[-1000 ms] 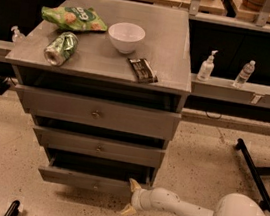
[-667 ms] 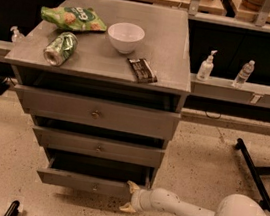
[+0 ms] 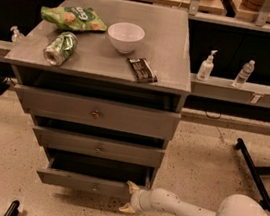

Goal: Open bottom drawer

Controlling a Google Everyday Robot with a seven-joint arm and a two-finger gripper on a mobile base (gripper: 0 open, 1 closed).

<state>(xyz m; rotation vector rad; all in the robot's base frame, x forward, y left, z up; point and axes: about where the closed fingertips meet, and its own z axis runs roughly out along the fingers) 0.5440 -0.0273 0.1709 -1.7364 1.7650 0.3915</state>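
Observation:
The bottom drawer (image 3: 83,181) is the lowest of three grey drawers, with a small round knob (image 3: 95,187) on its flat front. It stands pulled out a little, showing a dark gap above its front. My gripper (image 3: 127,197) is low near the floor at the right end of that drawer front, on a white arm (image 3: 180,213) reaching in from the lower right. Its two pale fingers are spread open, and the upper fingertip (image 3: 131,185) is against the drawer's right corner. Nothing is held between them.
On the cabinet top (image 3: 169,44) lie a green chip bag (image 3: 72,18), a green can (image 3: 59,48) on its side, a white bowl (image 3: 126,36) and a dark snack bar (image 3: 142,70). Bottles (image 3: 207,66) stand on a ledge to the right. A black stand leg (image 3: 254,171) crosses the floor.
My gripper has edged slightly left along the bottom drawer's right end. The drawer front stays pulled out about as far as before.

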